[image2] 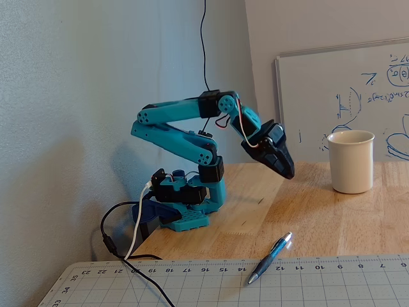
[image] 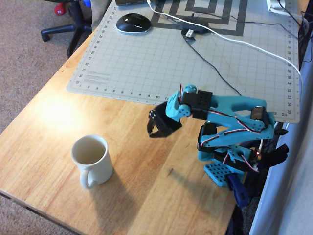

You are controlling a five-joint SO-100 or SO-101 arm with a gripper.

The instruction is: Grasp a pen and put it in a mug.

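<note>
One mug (image: 91,160), one pen (image2: 270,257), one computer mouse (image: 132,23).

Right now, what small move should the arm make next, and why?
Probably swing toward the pen and lower the jaws over it. In the fixed view the jaws hang empty above the table, the pen lies flat at the cutting mat's edge, and the mug stands apart.

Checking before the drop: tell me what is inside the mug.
In the overhead view the mug shows only a bare cream interior; no pen in it. The near inner wall is hidden by the rim. The fixed view shows only its outside, with the pen lying at the mat's edge.
</note>
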